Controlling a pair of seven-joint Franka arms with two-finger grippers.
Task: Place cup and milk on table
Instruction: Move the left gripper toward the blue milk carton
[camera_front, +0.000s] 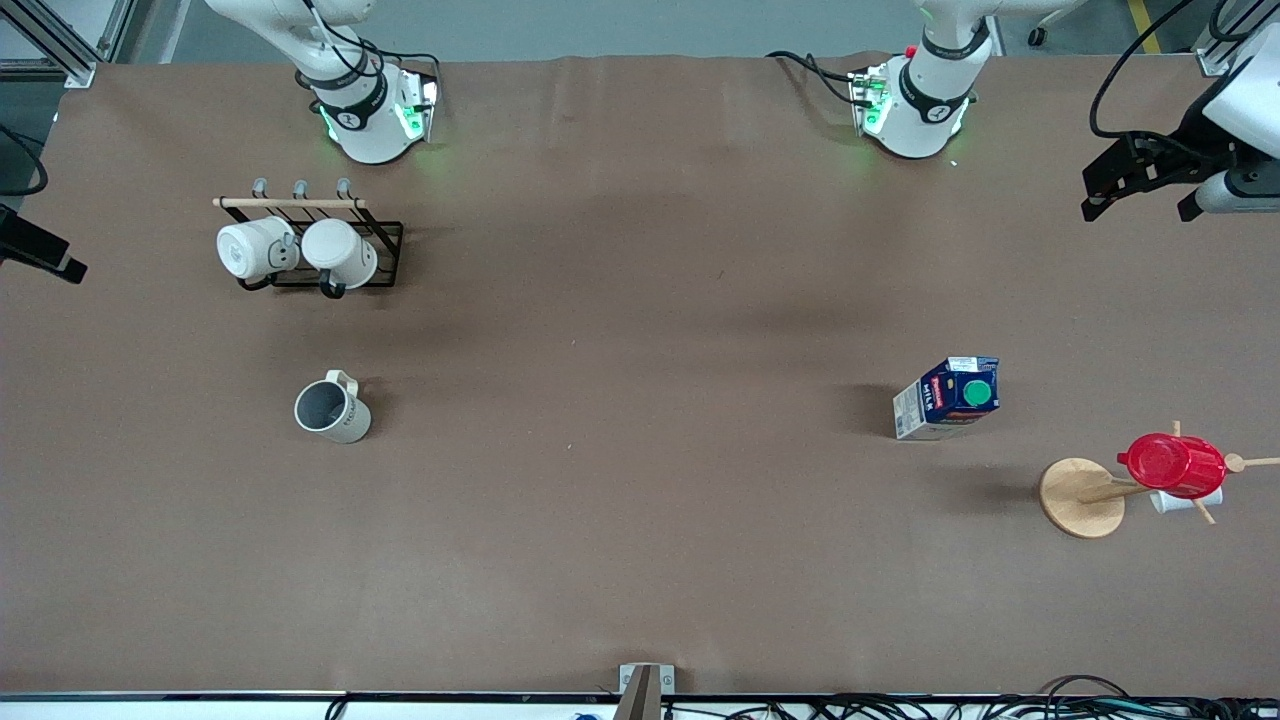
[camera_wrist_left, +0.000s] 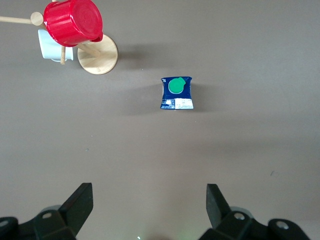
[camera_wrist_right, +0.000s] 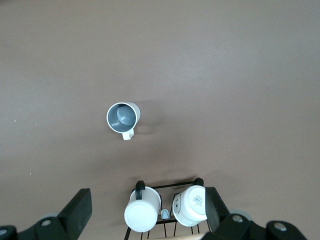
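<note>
The cup (camera_front: 332, 410), beige with a dark grey inside, stands upright on the brown table (camera_front: 640, 300) toward the right arm's end; it also shows in the right wrist view (camera_wrist_right: 123, 116). The milk (camera_front: 948, 398), dark blue with a green cap, stands on the table toward the left arm's end and shows in the left wrist view (camera_wrist_left: 176, 93). My left gripper (camera_front: 1138, 200) (camera_wrist_left: 147, 192) is open and empty, high above the table's edge at its end. My right gripper (camera_front: 45, 258) (camera_wrist_right: 147, 197) is open and empty, high above the mug rack's area, mostly cut off in the front view.
A black wire rack (camera_front: 385, 235) holds two white mugs (camera_front: 255, 248), farther from the front camera than the cup. A wooden mug tree (camera_front: 1082, 497) carries a red cup (camera_front: 1172, 465) and a small white cup, nearer to the camera than the milk.
</note>
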